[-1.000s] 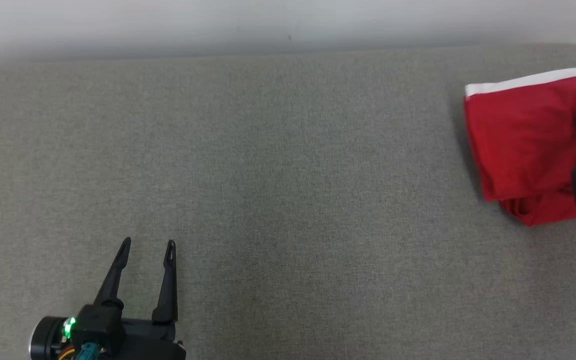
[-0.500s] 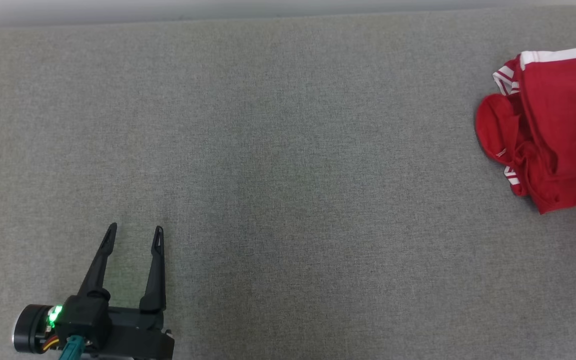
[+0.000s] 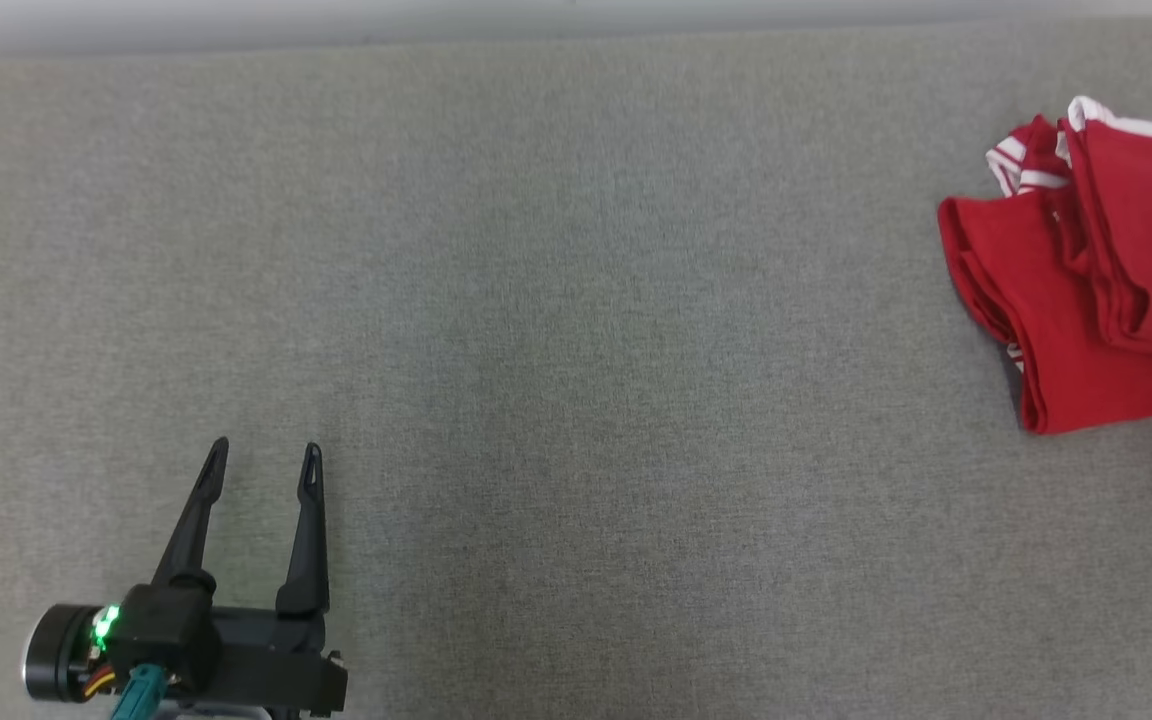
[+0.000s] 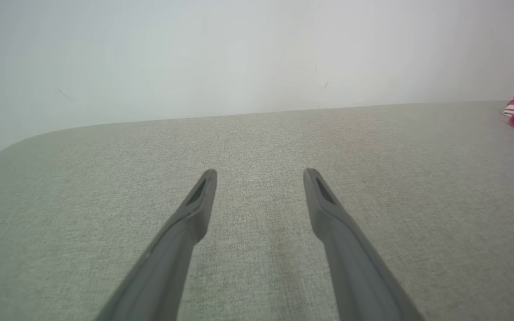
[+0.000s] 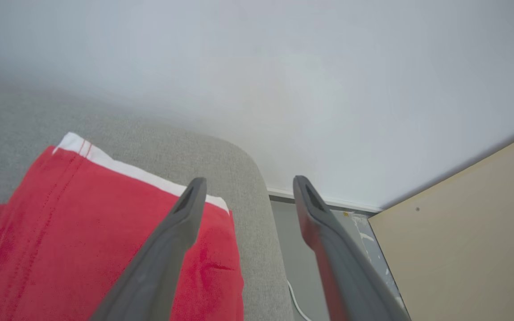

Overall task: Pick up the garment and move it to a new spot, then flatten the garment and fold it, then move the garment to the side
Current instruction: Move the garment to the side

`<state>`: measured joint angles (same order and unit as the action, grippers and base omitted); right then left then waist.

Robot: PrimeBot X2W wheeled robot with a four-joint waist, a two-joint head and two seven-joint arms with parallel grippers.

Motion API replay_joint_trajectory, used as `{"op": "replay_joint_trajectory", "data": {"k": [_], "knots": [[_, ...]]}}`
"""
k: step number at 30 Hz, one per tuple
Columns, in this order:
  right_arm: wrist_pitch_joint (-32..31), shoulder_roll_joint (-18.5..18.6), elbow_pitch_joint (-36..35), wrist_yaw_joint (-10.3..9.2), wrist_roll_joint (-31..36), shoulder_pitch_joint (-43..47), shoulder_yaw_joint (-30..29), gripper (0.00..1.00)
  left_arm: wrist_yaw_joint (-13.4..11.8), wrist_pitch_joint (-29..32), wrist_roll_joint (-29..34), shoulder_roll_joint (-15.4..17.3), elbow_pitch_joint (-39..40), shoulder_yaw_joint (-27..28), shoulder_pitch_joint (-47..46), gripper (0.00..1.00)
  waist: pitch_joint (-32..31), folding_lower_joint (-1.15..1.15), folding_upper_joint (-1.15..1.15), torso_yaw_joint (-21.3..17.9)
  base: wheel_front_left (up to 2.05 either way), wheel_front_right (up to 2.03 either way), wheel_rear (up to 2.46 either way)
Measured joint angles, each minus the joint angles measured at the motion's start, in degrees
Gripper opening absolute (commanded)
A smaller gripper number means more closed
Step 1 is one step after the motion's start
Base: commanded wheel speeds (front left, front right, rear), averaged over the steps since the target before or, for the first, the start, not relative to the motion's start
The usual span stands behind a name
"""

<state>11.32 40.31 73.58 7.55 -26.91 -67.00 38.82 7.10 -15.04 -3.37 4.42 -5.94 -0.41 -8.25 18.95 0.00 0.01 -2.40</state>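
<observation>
Head view: left gripper [image 3: 265, 448] spread wide, empty, near the front-left corner of the grey fabric worktop [image 3: 576, 300]; red garment [image 3: 1086, 290] lay folded in layers at the right edge.
Left wrist view: fingers apart over bare cloth, nothing between them.
Right wrist view: right gripper [image 5: 249, 179] parted, empty, above the garment's white-banded hem at the back-right corner.
Progress: fold and move aside judged done; fold slightly untidy.

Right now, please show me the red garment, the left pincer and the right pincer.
red garment [image 3: 1056, 300], head view, on its folded red cloth.
left pincer [image 3: 266, 448], head view, midway between its fingertips.
right pincer [image 5: 249, 179], right wrist view, midway between its fingertips.
</observation>
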Motion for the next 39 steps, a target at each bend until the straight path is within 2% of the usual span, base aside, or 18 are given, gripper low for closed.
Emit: {"op": "replay_joint_trajectory", "data": {"k": [6, 9, 13, 16, 21, 28, 33, 39], "knots": [[3.4, -2.8, -0.9, 0.0, -2.2, 0.5, -6.9, 1.0, -0.1, 0.0, -0.2, -0.5, -0.8, 0.6, 2.3, 1.0, -3.5, 0.0, -0.01, 0.0, 0.0, 0.0, 0.0], [3.7, -4.3, -7.9, 0.0, -1.5, 2.4, -11.8, 1.0, -0.1, 0.0, -0.2, -0.6, -0.8, 0.9, 3.4, 1.0, -5.5, -0.01, -0.02, -0.1, 0.0, 0.0, 0.0], [3.8, -6.9, -16.6, 0.0, 1.4, 10.2, -20.0, 1.0, -0.5, 0.0, -0.3, -0.9, -1.0, 1.1, 5.1, 1.0, -8.3, -0.01, -0.01, -0.1, 0.0, 0.0, 0.0], [3.8, -10.7, -23.9, 0.0, 5.1, 17.3, -26.8, 1.0, -0.6, 0.0, -0.4, -1.0, -1.3, 1.1, 6.8, 1.0, -10.6, -0.01, -0.02, 0.0, 0.0, 0.0, 0.0], [3.8, -18.5, -34.3, 0.0, 11.3, 31.3, -35.1, 1.0, -0.9, 0.0, -0.6, -1.2, -1.7, 1.5, 9.5, 1.0, -14.5, -0.02, -0.02, 0.5, 0.0, 0.0, 0.0], [3.8, -27.1, -46.6, 0.0, 17.6, 46.3, -40.9, 1.0, -1.0, 0.0, -0.6, -1.3, -1.6, 2.5, 11.1, 1.0, -18.1, -0.02, -0.02, 2.2, 0.0, 0.0, 0.0], [3.8, -32.6, -54.4, 0.0, 18.9, 55.8, -43.4, 1.0, -1.0, 0.0, -0.6, -1.3, -1.7, 2.9, 11.8, 1.0, -19.4, -0.02, -0.02, 3.9, 0.0, 0.0, 0.0], [3.8, -36.3, -60.8, 0.0, 20.6, 65.9, -43.1, 1.0, -1.0, 0.0, -0.6, -1.3, -1.2, 3.4, 13.3, 1.0, -20.7, -0.02, -0.02, 5.3, 0.0, 0.0, 0.0]]}}
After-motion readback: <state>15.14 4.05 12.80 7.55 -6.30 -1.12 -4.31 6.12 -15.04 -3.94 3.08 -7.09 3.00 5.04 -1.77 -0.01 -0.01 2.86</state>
